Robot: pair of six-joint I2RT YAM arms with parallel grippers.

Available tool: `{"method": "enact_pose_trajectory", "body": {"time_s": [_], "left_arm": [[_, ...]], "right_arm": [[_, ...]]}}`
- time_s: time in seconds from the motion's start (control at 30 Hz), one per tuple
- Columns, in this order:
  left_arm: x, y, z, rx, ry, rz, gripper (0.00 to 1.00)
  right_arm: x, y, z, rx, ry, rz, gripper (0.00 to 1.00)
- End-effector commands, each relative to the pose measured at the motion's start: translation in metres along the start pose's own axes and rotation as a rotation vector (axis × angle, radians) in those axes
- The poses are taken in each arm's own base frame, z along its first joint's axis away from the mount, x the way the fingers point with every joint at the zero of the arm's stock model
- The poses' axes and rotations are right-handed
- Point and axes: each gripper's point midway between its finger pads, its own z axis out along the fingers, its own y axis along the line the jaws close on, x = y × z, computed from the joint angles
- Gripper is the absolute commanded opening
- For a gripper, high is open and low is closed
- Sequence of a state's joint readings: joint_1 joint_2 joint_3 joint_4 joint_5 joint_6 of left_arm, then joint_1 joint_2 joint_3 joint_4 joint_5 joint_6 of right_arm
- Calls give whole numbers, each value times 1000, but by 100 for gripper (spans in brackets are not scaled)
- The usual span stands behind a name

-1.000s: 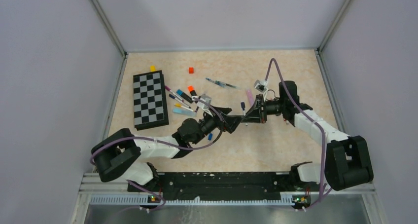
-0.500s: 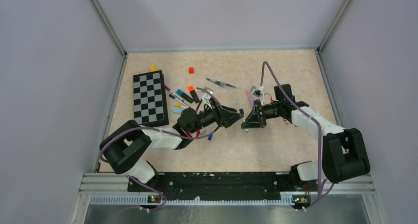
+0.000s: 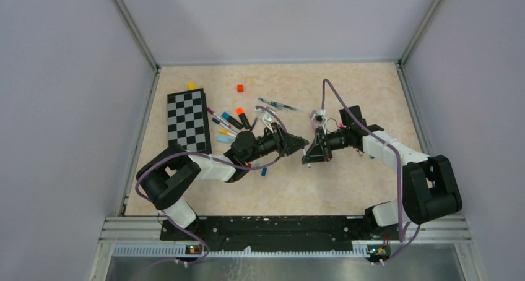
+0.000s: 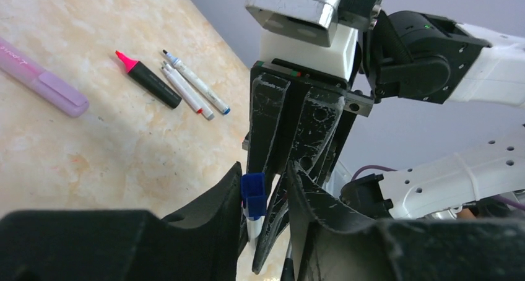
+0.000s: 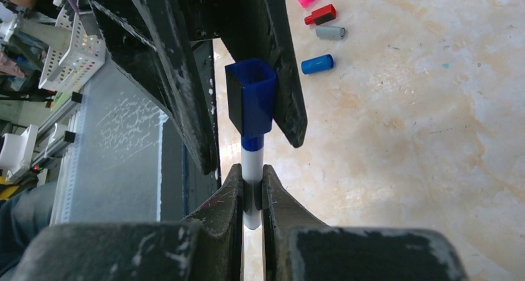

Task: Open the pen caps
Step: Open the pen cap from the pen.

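While right claw (image 5: 250,176) pinches white pen (image 5: 252,157), blue cap (image 5: 251,98) inside spread left claw (image 4: 265,172), touching one finger

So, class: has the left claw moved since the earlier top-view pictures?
Yes. The left claw has shifted slightly to the right, judged against the checkerboard.
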State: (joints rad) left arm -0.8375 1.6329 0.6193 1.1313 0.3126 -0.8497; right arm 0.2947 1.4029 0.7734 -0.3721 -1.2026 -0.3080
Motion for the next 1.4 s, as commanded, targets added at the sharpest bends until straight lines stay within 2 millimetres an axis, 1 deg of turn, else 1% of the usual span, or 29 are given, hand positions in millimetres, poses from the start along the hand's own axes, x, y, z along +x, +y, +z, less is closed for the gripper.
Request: {"method": "enact_pose_trajectory", "body": {"time_s": [0.0,0.17,0.2,0.23,0.27,0.37,0.43,0.47,0.5,0.57,0.7,0.8,0.87,0.93,1.03,1.1,1.13,1.2,1.3,1.37], "left_arm": [[-5,-13,8,47,0,3,34],[1,-11,10,44,25,-8,34],[2,-11,10,44,27,-10,33],[2,-11,11,44,29,-9,30],[2,-11,11,45,29,-8,24],[-1,-10,12,33,15,-2,0],[-10,-9,11,12,-19,19,0],[-19,-10,10,0,-45,40,0],[-28,-5,10,-29,-69,59,0],[-62,-6,5,-72,-151,96,0],[-137,-7,-12,-144,-351,177,0],[-188,-19,-22,-164,-480,239,0],[-212,-26,-29,-164,-539,267,0],[-230,-32,-36,-165,-589,281,0],[-249,-39,-48,-176,-654,304,0],[-253,-42,-53,-172,-662,318,0],[-252,-43,-54,-166,-651,322,0],[-241,-47,-53,-139,-590,341,0],[-212,-42,-55,-120,-480,347,0],[-190,-42,-60,-93,-408,345,0]], "right_arm": [[-18,-1,1,-2,-9,-86,0],[-18,-3,2,6,-7,-81,0],[-18,-3,2,8,-6,-81,0],[-18,-4,1,11,-5,-81,0],[-18,-4,2,11,-4,-80,0],[-17,-4,2,12,-3,-77,0],[-17,-3,2,10,1,-79,0],[-16,-3,2,8,3,-78,0],[-16,-3,2,7,6,-77,0],[-16,-3,3,11,19,-79,0],[-12,-5,8,15,53,-42,0],[-10,-2,12,-6,73,-33,0],[-9,1,13,-21,78,-28,0],[-10,3,13,-30,76,-30,0],[-10,4,13,-31,78,-30,0],[-10,2,12,-21,85,-43,0],[-10,1,11,-10,93,-58,0],[-12,-4,7,29,115,-103,0],[-10,-20,-3,134,167,-177,0],[-10,-34,-15,233,196,-213,0]]}}
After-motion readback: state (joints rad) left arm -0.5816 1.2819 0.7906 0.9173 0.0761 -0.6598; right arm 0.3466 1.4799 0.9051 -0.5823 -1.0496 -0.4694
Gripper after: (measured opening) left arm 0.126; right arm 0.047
